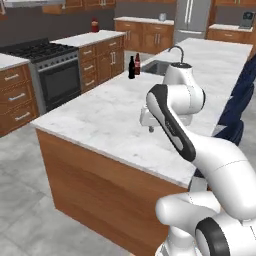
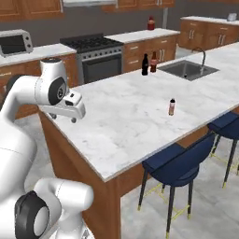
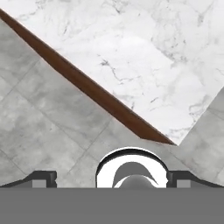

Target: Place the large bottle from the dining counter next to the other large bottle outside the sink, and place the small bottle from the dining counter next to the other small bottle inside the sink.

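Right base view: small bottle (image 2: 172,107), pink-red body and dark cap, is standing upright on the marbled tabletop (image 2: 126,116), toward the stool side, well apart from everything else. Large bottle (image 2: 145,65), black with red band, is already standing just beside the other large bottle (image 2: 153,62) outside the sink (image 2: 186,69); so the small one is judged the next target.

Claw (image 2: 63,117) is hanging over the near corner of the tabletop, fingers pointing down, released and carrying nothing. Small bottle is lying far off to the claw's right and somewhat forward, its long axis vertical, so a sideways approach across the top looks needed.

Arm is folded back on itself, elbow high, wrist tucked low by the corner. Hand view is looking straight down on the corner's brown edge and grey floor tiles (image 3: 43,118).

Left base view: sink (image 1: 159,67) and both large bottles are sitting far ahead of the arm.
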Robot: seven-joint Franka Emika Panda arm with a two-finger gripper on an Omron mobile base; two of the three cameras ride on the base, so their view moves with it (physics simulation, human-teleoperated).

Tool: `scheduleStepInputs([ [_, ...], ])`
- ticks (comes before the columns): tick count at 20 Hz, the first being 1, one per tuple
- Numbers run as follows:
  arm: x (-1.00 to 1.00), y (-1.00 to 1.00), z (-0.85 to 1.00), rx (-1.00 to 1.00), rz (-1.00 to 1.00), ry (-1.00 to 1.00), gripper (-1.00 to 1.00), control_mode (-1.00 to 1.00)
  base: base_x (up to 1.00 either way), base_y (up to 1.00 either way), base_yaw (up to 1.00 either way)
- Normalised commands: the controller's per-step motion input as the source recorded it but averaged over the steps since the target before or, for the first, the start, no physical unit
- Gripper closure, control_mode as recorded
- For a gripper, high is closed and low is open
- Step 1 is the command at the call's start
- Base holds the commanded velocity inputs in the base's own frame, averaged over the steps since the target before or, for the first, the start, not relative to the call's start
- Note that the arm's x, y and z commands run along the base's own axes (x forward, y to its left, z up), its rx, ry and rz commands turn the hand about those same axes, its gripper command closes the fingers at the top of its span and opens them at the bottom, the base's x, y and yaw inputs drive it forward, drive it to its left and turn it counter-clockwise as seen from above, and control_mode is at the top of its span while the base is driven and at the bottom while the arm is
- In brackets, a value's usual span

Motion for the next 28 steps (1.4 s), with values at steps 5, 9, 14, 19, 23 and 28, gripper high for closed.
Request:
scheduleStepInputs([
  [5, 0.00, 0.00, 0.00, 0.00, 0.00, 0.00, -1.00, 1.00, 0.00, -0.87, 0.76],
  [9, 0.00, 0.00, 0.00, 0.00, 0.00, 0.00, -1.00, 1.00, -0.01, -0.83, 0.79],
  [14, 0.00, 0.00, 0.00, 0.00, 0.00, 0.00, -1.00, 1.00, -0.12, -0.72, 0.76],
  [19, 0.00, 0.00, 0.00, 0.00, 0.00, 0.00, -1.00, 1.00, -0.69, -0.53, 0.50],
  [23, 0.00, 0.00, 0.00, 0.00, 0.00, 0.00, -1.00, 1.00, -1.00, -0.25, 0.31],
  [28, 0.00, 0.00, 0.00, 0.00, 0.00, 0.00, -1.00, 1.00, -0.50, -0.68, 0.12],
])
